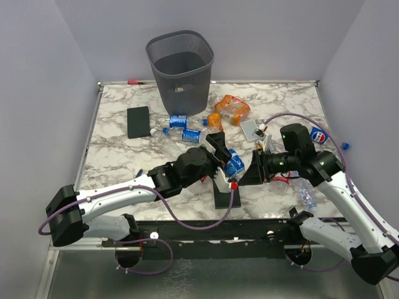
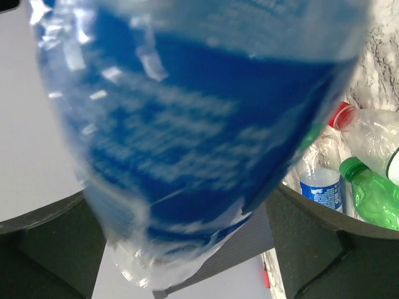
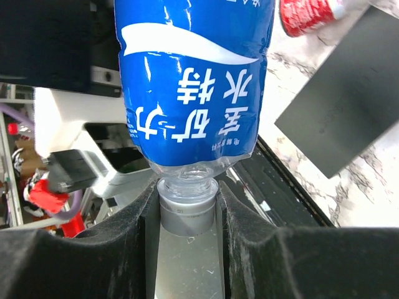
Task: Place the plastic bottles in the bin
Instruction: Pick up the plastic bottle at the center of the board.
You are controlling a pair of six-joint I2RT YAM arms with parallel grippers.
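Well, right pincer (image 3: 187, 208): clenched on the grey cap (image 3: 186, 215) of the blue-label bottle (image 3: 193, 81), with only the neck end in my fingers.
Left pincer (image 1: 219, 156): spread wide, a finger on either side of the bottle's body; that close view is blurred, so I cannot say whether a pad touches.
Bottle's place: in the air between my arms, over the black slab (image 1: 224, 198), well apart from the bin (image 1: 181, 65).
Risk: letting go of the cap before my left closes would drop it; the thin wall may also buckle and slide out.
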